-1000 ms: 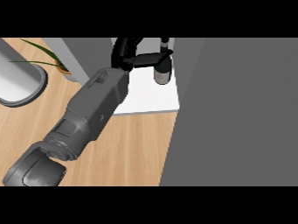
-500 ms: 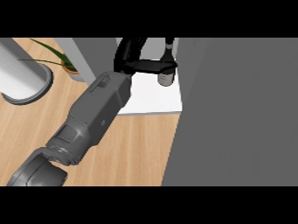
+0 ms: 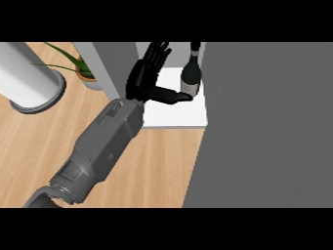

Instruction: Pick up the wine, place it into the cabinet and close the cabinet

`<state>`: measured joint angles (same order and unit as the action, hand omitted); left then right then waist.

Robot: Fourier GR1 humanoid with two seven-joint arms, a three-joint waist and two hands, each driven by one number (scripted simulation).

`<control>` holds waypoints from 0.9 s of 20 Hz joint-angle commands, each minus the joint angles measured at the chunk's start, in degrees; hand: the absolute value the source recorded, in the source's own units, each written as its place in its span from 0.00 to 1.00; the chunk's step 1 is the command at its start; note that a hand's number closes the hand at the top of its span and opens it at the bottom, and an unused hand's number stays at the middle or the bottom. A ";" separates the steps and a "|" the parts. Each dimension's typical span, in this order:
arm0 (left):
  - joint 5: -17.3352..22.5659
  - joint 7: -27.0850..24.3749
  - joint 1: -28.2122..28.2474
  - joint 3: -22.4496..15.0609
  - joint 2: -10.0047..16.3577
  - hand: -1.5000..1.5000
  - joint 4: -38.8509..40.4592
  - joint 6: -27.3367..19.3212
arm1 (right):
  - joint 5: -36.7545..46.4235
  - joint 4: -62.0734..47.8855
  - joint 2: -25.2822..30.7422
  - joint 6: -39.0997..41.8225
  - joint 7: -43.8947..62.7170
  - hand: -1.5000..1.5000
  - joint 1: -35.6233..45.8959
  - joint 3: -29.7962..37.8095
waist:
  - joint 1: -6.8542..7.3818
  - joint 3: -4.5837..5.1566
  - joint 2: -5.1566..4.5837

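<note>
Fingers just straightened off the wine bottle, now upright on the cabinet's white floor beside the opened left hand, thumb at its base, leaving withdrawal and closing.

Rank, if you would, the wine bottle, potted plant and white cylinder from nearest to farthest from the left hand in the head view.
1. Wine bottle: just right of the left hand, by its thumb.
2. Potted plant: to the hand's left.
3. White cylinder: farthest left.
</note>
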<state>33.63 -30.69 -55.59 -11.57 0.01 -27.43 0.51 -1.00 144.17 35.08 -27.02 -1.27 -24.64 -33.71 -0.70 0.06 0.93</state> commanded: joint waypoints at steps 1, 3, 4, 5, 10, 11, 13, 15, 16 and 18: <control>-0.32 0.92 6.73 -1.78 0.46 0.00 -5.85 2.31 | -1.32 13.97 2.29 -0.91 6.01 0.00 -4.51 -0.12 | 1.25 0.01 0.20; 2.11 2.50 11.37 -5.60 0.00 0.00 -11.90 0.03 | -2.60 11.22 1.93 -0.56 5.45 0.00 -2.50 1.84 | 1.66 -0.03 0.33; 2.40 3.85 12.39 -6.25 0.00 0.00 -14.63 -1.54 | -1.35 10.89 1.51 -0.92 4.40 0.00 -3.83 0.02 | 1.50 -0.04 0.48; 2.81 2.74 14.92 -7.49 0.00 0.00 -15.71 -2.33 | -2.34 12.35 2.03 -0.93 6.55 0.00 -2.51 1.37 | 1.46 0.01 0.21; -0.53 4.39 25.49 -10.37 1.21 0.00 -27.52 -3.86 | -1.23 10.00 1.11 -1.43 2.37 0.00 -4.31 0.07 | 1.66 -0.09 0.12; 0.27 5.35 25.25 -9.91 0.64 0.00 -28.03 -4.02 | -2.80 14.31 3.68 -1.13 7.08 0.00 -3.32 3.52 | 1.48 -0.02 -0.15; -0.11 6.57 29.45 -11.16 2.50 0.00 -33.71 -4.20 | -1.91 12.11 2.57 -1.21 3.99 0.00 -5.17 1.27 | 1.26 -0.07 -0.04; -1.12 5.84 35.55 -13.62 2.51 0.00 -38.63 -4.78 | -1.29 11.58 3.10 -1.00 5.68 0.00 -2.56 2.14 | 1.65 -0.03 -0.25; -0.07 6.40 35.64 -12.76 2.89 0.00 -39.85 -4.53 | -1.14 14.52 3.97 -1.39 7.19 0.00 -3.57 1.84 | 1.29 0.01 -0.20; 1.76 9.08 37.60 -10.96 6.69 0.00 -44.30 -3.19 | -0.33 13.40 3.88 -1.71 7.23 0.00 -2.84 1.71 | 1.50 0.02 -0.33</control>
<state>33.99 -24.28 -23.24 -22.86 3.21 -64.04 -3.35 -0.84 144.30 37.36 -28.07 -1.39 -25.66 -31.92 0.55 0.04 0.80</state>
